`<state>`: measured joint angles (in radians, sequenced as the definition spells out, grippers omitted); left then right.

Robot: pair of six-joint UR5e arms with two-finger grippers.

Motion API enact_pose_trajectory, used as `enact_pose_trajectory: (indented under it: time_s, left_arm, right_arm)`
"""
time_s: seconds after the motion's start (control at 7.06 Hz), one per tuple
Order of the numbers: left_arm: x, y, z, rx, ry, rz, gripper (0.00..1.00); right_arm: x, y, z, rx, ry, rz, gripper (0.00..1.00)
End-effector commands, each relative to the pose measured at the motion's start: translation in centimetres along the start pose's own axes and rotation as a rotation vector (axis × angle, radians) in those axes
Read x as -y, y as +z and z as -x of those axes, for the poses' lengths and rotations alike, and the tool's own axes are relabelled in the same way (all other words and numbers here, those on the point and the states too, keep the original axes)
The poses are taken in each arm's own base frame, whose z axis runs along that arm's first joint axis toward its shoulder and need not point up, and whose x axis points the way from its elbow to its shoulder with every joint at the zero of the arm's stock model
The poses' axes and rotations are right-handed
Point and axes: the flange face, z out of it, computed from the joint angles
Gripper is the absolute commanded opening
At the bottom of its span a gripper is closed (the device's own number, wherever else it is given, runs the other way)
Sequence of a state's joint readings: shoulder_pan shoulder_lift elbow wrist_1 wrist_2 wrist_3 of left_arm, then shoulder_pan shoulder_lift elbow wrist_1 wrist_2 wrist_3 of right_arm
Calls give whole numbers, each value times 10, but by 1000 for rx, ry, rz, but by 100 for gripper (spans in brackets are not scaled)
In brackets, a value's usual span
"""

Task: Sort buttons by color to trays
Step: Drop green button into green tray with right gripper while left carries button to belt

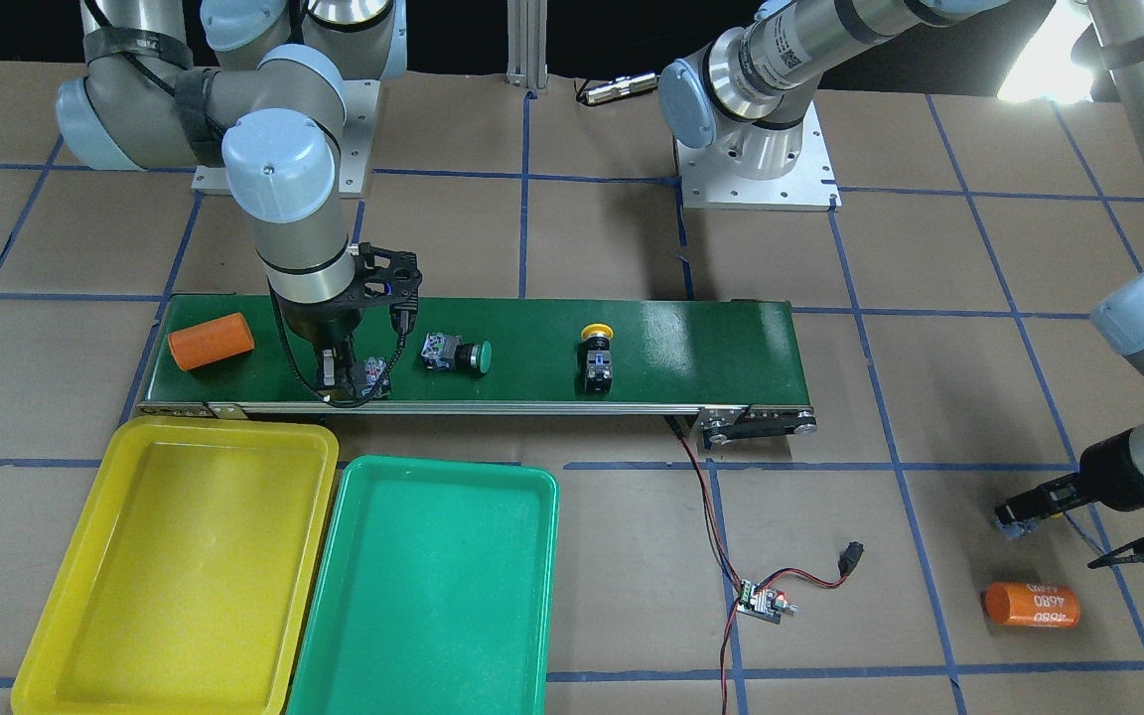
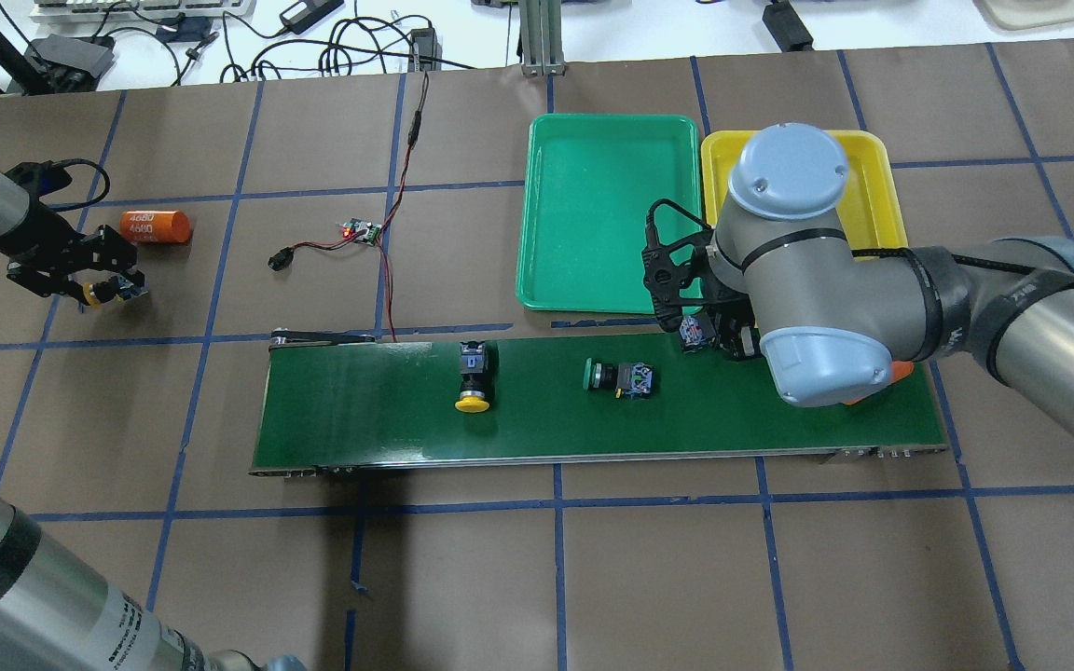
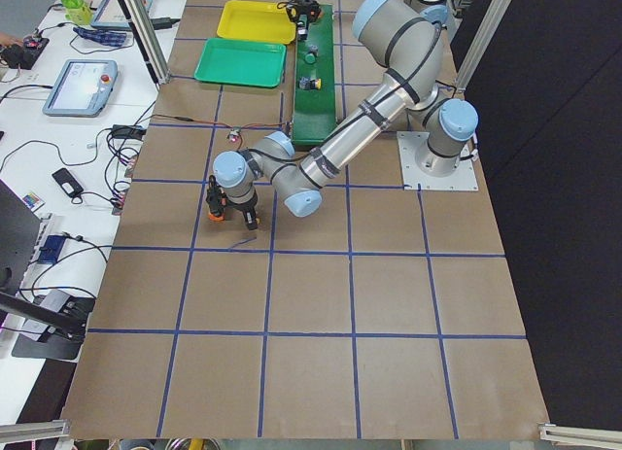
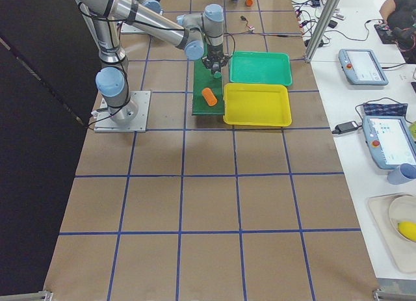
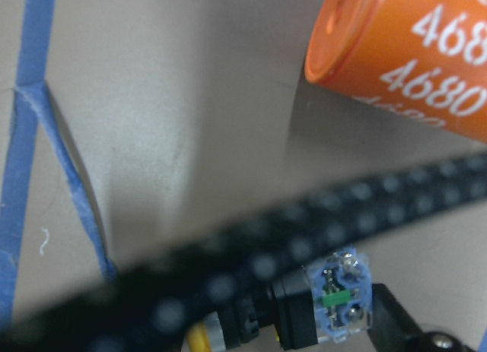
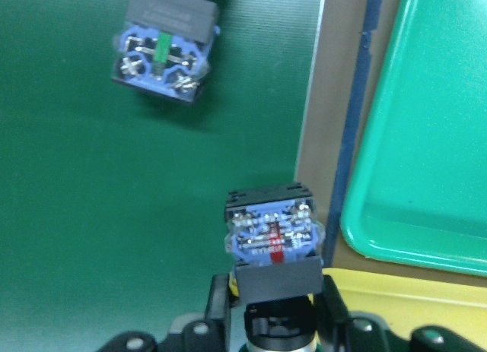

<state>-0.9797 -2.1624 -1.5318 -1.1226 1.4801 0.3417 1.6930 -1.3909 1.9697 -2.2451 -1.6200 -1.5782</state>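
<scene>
Clamping a push-button (image 6: 272, 234) between its jaws, the right gripper (image 1: 354, 382) hangs over the conveyor belt (image 1: 691, 348), at the belt's edge nearest the trays. The wrist view shows the button's blue contact block with a red mark, but its cap is hidden. Just across that edge sit the yellow tray (image 1: 185, 576) and the green tray (image 1: 423, 596), side by side. On the belt a green button (image 1: 458, 355) lies on its side, just right of the gripper in the front-facing view. A yellow button (image 1: 596, 359) lies further right, near mid-belt. An orange cylinder (image 1: 211, 341) lies at the belt's left end. Far to the right, well apart from the belt, the left gripper (image 1: 1019, 516) has its jaws closed on a yellow-capped button (image 5: 335, 299) over the bare surface (image 1: 582, 228). A second orange cylinder (image 1: 1032, 604), marked 4680, lies near it.
</scene>
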Motion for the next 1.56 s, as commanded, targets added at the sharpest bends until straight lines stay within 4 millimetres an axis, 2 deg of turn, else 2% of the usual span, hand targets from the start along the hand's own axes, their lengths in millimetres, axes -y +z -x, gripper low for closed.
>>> enact_pose_trajectory:
  time_s: [0.0, 0.14, 0.28, 0.43, 0.57, 0.71, 0.85, 0.99, 1.13, 1.28, 1.42]
  left_arm:
    - [-21, -41, -73, 9, 83, 40, 25]
    - [-43, -62, -140, 12, 109, 71, 24]
    - [-76, -66, -212, 27, 116, 98, 24]
    - [-122, -53, -261, 21, 178, 132, 24]
    - [-157, -46, -277, 25, 207, 153, 24]
    - [-187, -40, -280, 26, 217, 170, 24]
    - [-211, -31, -279, 23, 221, 192, 24]
    - [-227, -25, -293, 12, 243, 203, 24]
    - [-233, -14, -311, 24, 251, 204, 24]
    - [-234, -7, -323, 34, 275, 180, 34]
    - [-232, -4, -322, 33, 274, 166, 73]
  right_arm:
    - [2, -8, -80, -67, 0, 1, 0]
    - [5, -2, -110, -84, -1, 1, 0]
    - [9, 16, -128, -69, 17, -38, 0]
    - [2, 24, -132, -59, 30, -46, 1]
    - [2, 30, -132, -44, 32, -47, 40]
    - [1, 36, -132, -33, 35, -47, 81]
    - [0, 38, -129, -25, 37, -47, 89]
    - [-2, 36, -127, -21, 40, -45, 96]
    - [-5, 33, -124, -5, 41, -43, 96]
    - [-11, 20, -114, 25, 46, -41, 98]
    - [-31, 9, -97, 66, 75, -39, 99]
